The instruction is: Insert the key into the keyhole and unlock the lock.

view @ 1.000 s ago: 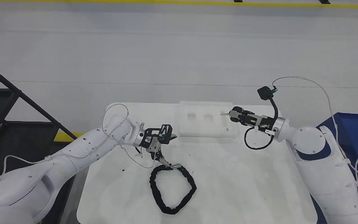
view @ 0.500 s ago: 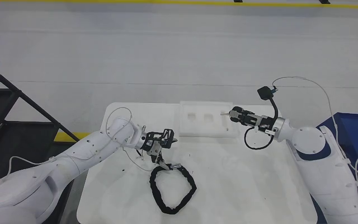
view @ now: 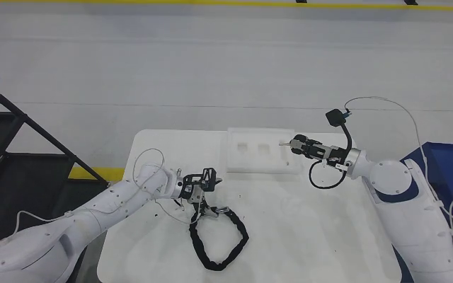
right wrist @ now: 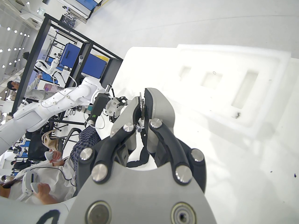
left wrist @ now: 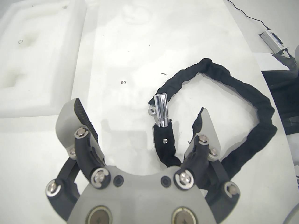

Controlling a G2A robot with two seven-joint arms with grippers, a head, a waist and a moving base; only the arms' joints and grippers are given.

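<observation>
key [view: 284, 143] not inserted, lock [left wrist: 160, 110] unopened
left pincer [left wrist: 140, 108] released astride lock; right pincer [right wrist: 142, 99] clenched on key, well apart

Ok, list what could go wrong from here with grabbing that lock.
1. The open left claw straddles the lock cylinder off-centre. Closing may nudge it aside or pinch the chain instead.
2. The chain is limp, so the cylinder may twist when lifted, turning the keyhole away.
3. The shut right claw shows little of the key, which could slip during insertion.
</observation>
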